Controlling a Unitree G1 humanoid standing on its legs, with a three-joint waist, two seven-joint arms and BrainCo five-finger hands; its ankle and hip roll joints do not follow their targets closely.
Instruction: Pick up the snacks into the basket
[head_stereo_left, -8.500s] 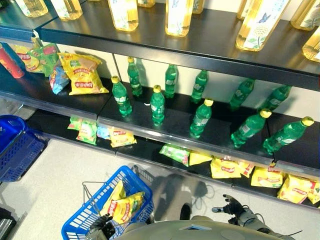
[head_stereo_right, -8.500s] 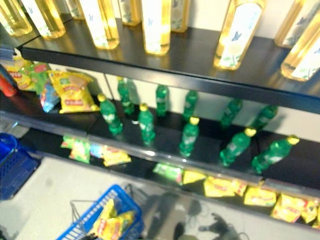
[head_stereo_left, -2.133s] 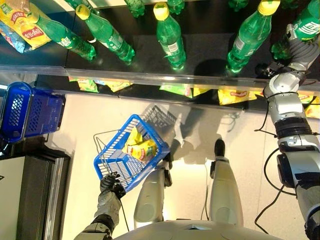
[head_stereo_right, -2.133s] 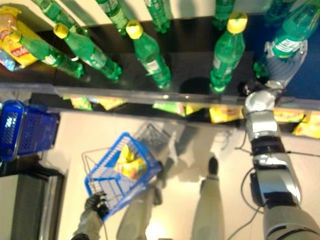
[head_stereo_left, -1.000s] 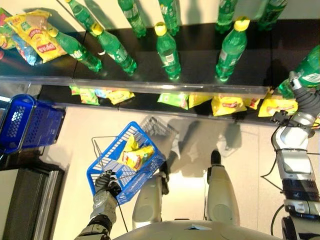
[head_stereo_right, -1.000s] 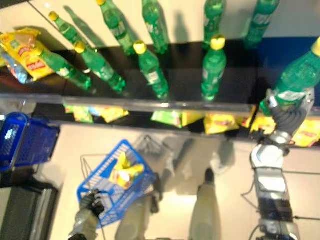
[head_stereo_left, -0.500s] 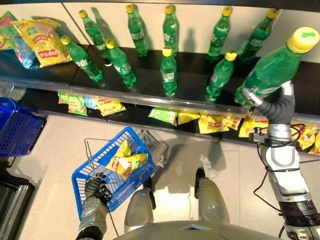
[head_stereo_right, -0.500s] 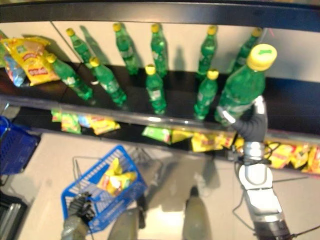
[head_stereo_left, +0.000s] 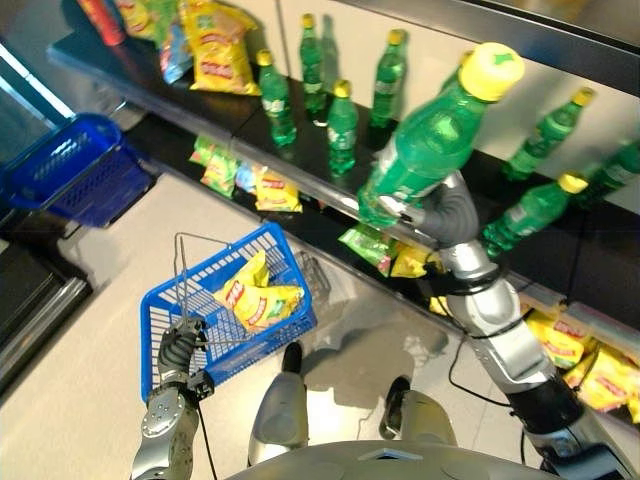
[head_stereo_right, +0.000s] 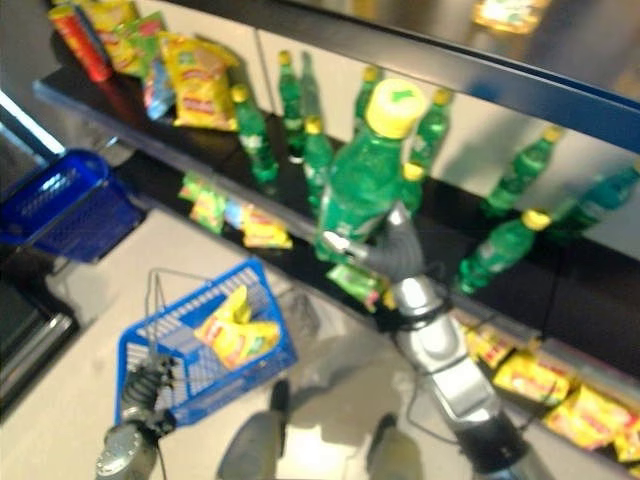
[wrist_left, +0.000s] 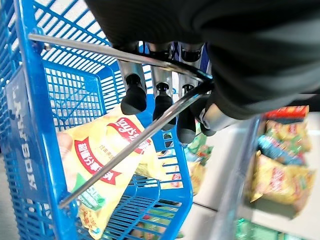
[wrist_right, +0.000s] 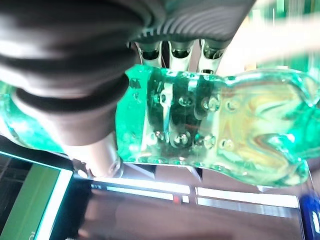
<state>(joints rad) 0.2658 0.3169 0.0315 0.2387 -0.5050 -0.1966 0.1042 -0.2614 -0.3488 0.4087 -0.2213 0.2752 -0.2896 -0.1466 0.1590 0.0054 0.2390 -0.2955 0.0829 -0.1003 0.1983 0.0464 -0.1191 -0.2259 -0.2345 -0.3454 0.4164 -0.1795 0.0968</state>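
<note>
I have the right robot hand (head_stereo_left: 428, 208) wrapped round the lower body of a green bottle (head_stereo_left: 425, 140), lifted clear of the shelf (head_stereo_left: 330, 186) and tilted, its yellow cap toward the camera; the left robot hand (head_stereo_left: 180, 350) is curled on the thin wire handle (wrist_left: 130, 54) of the blue basket (head_stereo_left: 165, 310), which hangs low at my left with a yellow snack bag (head_stereo_left: 255, 298) already lying inside; I judge this the carry step, with the bottle well apart from the basket, so the next move calls for swinging the right arm across and down over the open mesh before loosening the fingers; the bottle is smooth, ribbed, translucent plastic, likely slippery, while the bag is crinkled foil that gives; the basket is rigid plastic lattice; more snack packets seem to lie on the lower shelf (head_stereo_left: 560, 345), though they are too blurred to be sure.
</note>
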